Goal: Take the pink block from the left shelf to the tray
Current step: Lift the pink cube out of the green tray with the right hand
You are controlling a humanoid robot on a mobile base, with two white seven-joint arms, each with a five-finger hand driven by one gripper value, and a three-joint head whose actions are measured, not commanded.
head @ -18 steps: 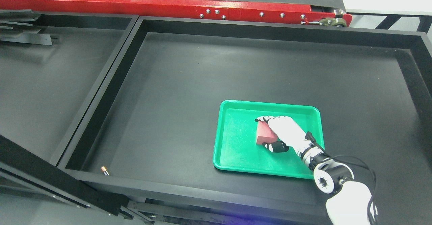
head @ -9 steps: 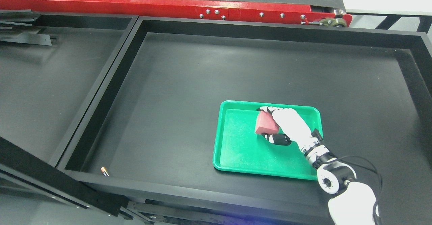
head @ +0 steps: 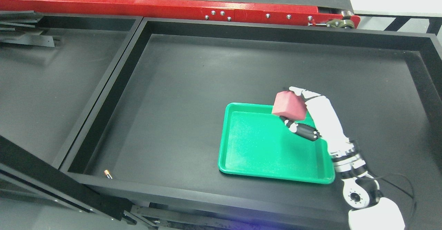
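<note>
pink block (head: 288, 104) tilted (corner down), right hand (head: 310, 114) – gripped

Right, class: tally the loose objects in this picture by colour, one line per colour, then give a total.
Pink: 1, the pink foam block held in the right hand
Green: 1, the green plastic tray
Orange: 1, the small orange cylinder at the bin's near-left corner
Total: 3

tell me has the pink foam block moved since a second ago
Yes. The pink foam block, held in the right hand, has risen off the floor of the green plastic tray and now hangs over the tray's far rim.
</note>
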